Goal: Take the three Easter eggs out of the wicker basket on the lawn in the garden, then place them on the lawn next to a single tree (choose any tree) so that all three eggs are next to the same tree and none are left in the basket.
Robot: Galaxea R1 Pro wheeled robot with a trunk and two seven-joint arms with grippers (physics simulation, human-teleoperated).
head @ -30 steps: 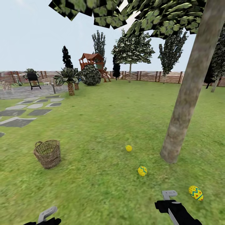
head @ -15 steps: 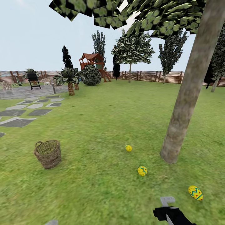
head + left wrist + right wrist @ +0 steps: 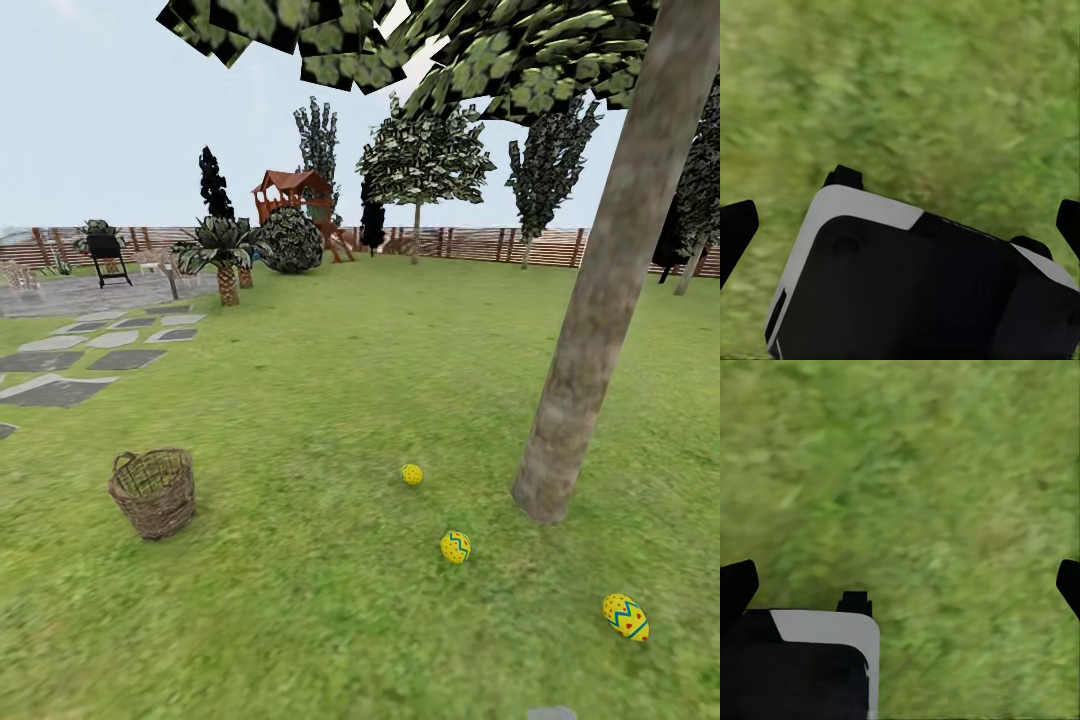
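**Three eggs on the grass by the big trunk, basket standing apart**

The wide mottled green lawn (image 3: 300, 400) fills most of the head view, running back to a dark brown slatted wooden fence (image 3: 480, 243) across the middle of the frame. At the right, a thick, leaning grey-brown tree trunk (image 3: 600, 290) rises from the grass to a blocky green canopy along the top edge. Grey stepping-stone paving (image 3: 70, 360) lies at the left, and a red-roofed playhouse (image 3: 292, 195) stands far off, upper centre-left.

The round, light brown woven wicker basket (image 3: 153, 491) sits upright on the lawn at lower left, well apart from the trunk; I cannot see any egg in it.

Three small yellow eggs with blue zigzags lie on the grass at lower right: one (image 3: 411, 474) near the trunk's foot, a second (image 3: 455, 546) below it, a third (image 3: 626, 616) near the right edge.

In each wrist view the black fingertips of the left pincer (image 3: 900, 225) and the right pincer (image 3: 900, 585) sit at opposite edges, spread wide over bare grass, holding nothing.
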